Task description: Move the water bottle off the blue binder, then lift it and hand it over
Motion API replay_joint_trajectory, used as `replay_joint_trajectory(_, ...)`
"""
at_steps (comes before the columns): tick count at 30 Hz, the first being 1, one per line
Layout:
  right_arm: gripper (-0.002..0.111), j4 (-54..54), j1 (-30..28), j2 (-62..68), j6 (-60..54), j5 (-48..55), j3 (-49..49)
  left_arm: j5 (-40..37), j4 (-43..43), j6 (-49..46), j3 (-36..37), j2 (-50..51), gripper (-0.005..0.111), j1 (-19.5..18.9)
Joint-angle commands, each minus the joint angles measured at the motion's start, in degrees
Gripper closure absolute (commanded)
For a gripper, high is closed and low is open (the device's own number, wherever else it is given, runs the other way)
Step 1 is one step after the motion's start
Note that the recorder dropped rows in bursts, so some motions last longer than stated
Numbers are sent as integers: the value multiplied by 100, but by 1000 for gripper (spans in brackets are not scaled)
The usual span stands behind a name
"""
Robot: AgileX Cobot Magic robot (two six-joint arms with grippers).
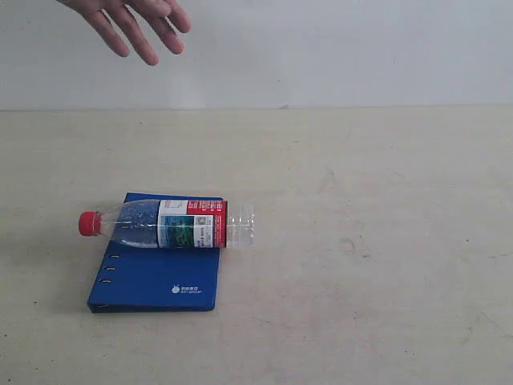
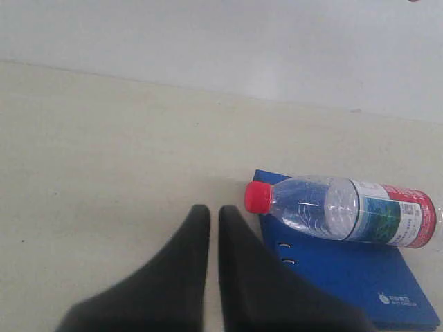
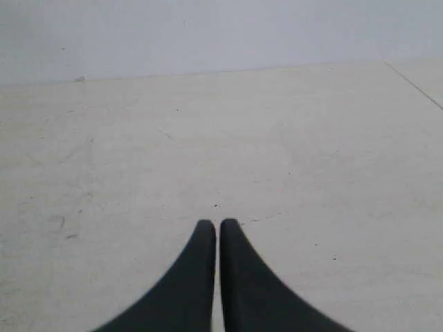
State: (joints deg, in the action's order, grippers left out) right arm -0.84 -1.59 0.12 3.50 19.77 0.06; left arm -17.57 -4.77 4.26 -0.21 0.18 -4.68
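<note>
The water bottle [image 1: 168,225] lies on its side across the far part of the blue binder [image 1: 156,277]. Its red cap [image 1: 89,224] juts past the binder's spine edge and its base overhangs the other side. In the left wrist view the water bottle [image 2: 342,209] rests on the blue binder [image 2: 353,277], with my left gripper [image 2: 214,211] shut well short of the red cap [image 2: 257,197], holding nothing. My right gripper [image 3: 218,225] is shut over bare table, away from both objects. Neither gripper shows in the exterior view.
A person's open hand [image 1: 132,20] hangs at the upper left, above the back of the table. The beige table [image 1: 369,241] stretches wide to the right of the binder. A pale wall [image 1: 321,48] stands behind.
</note>
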Motion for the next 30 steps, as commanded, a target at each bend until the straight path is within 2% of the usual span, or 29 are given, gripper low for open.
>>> replay_joint_trajectory(1,108,16,10,-12,-44,-60,-6,44,-16,-26,21,-18,102,-27)
replay_joint_trajectory(5,108,16,10,-12,-44,-60,-6,44,-16,-26,21,-18,102,-27)
replay_joint_trajectory(7,108,708,10,-12,548,-228,-6,44,-16,-26,21,-18,102,-27)
replay_joint_trajectory(8,108,1583,10,-12,1277,-394,-6,44,-16,-26,21,-18,102,-27)
replay_joint_trajectory(10,108,2309,10,-12,1912,-486,-6,44,-16,-26,21,-18,102,-27)
replay_joint_trajectory(13,108,2570,10,-12,1990,-642,-6,44,-16,-26,21,-18,102,-27)
replay_joint_trajectory(15,108,3424,10,-12,2516,-915,-6,44,-16,-26,21,-18,102,-27)
replay_joint_trajectory(17,108,3917,10,-12,2568,-759,-6,44,-16,-26,21,-18,102,-27)
replay_joint_trajectory(21,108,4012,10,-12,2594,-52,-6,44,-16,-26,21,-18,102,-27)
replay_joint_trajectory(24,108,4173,10,-12,2572,57,-6,44,-16,-26,21,-18,102,-27)
replay_joint_trajectory(25,108,4278,10,-12,2429,57,-6,44,-16,-26,21,-18,102,-27)
replay_joint_trajectory(27,108,4808,10,-12,1137,44,-24,44,-16,-26,21,-18,102,-27)
replay_joint_trajectory(28,108,5184,10,-12,374,16,-159,44,-16,-26,21,-18,102,-27)
replay_joint_trajectory(30,108,6449,10,-12,-1854,78,-603,44,-16,-26,21,-18,102,-27)
